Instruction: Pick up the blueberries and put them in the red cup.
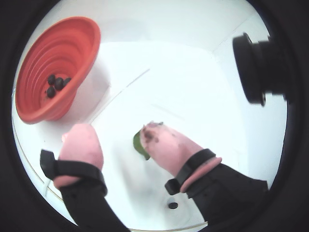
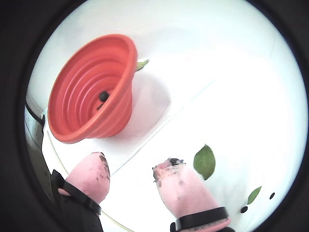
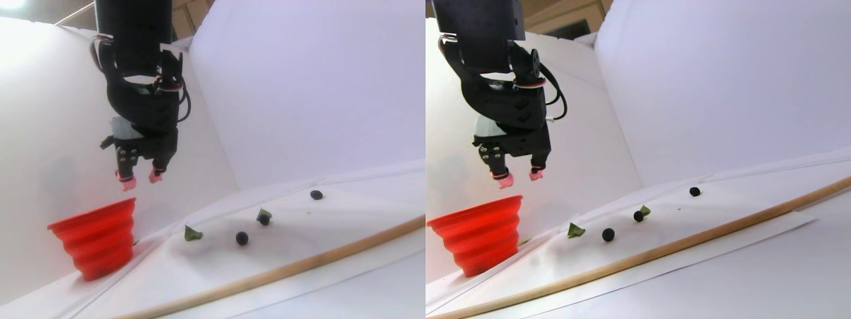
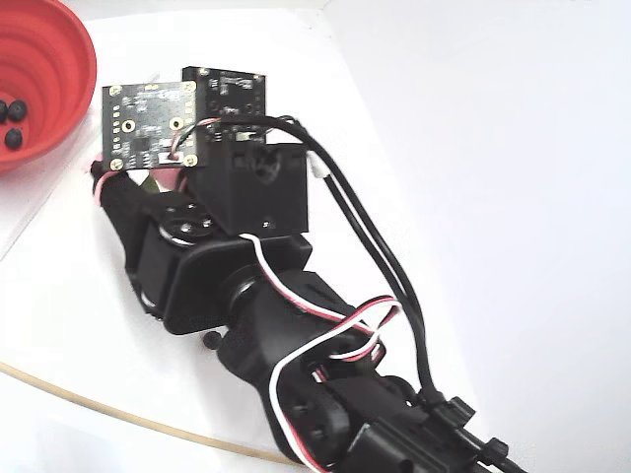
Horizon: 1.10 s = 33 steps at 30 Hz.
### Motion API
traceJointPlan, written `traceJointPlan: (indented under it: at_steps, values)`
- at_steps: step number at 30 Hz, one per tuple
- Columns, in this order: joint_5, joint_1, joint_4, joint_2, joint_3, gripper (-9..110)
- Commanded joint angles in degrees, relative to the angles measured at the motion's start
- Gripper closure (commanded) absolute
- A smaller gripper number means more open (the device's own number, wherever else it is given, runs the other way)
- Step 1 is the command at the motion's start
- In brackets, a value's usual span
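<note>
The red cup (image 1: 63, 43) stands on the white table, at upper left in both wrist views (image 2: 82, 92) and at lower left in the stereo pair view (image 3: 96, 239). Several blueberries (image 1: 57, 83) lie inside it, also seen in the fixed view (image 4: 12, 118). Three more blueberries (image 3: 242, 238) lie loose on the table to the right. My gripper (image 1: 116, 133) hangs open in the air just right of and above the cup's rim (image 3: 139, 176). Its pink, stained fingertips (image 2: 99, 162) hold nothing.
Green leaves (image 2: 204, 162) lie on the table, one beside my right fingertip (image 1: 140, 145) and one near the cup (image 3: 192, 232). A thin wooden strip (image 3: 299, 266) runs along the table's front. White walls close in the back and left. A black camera module (image 1: 256, 67) juts in at right.
</note>
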Motion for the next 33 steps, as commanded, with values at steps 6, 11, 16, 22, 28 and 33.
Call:
traceJointPlan:
  at_steps: [6, 11, 16, 22, 28, 33]
  values:
    - [-2.1, 2.2, -0.1, 8.9, 2.0, 84]
    - [-3.5, 4.0, -0.1, 9.6, 3.9, 84]
    - [-4.6, 5.7, 0.4, 9.8, 4.8, 84]
    - [-4.9, 7.3, 1.7, 10.0, 6.0, 84]
    - [-5.5, 8.8, 3.0, 11.2, 7.3, 84]
    - [-6.8, 10.1, 3.3, 11.6, 8.5, 84]
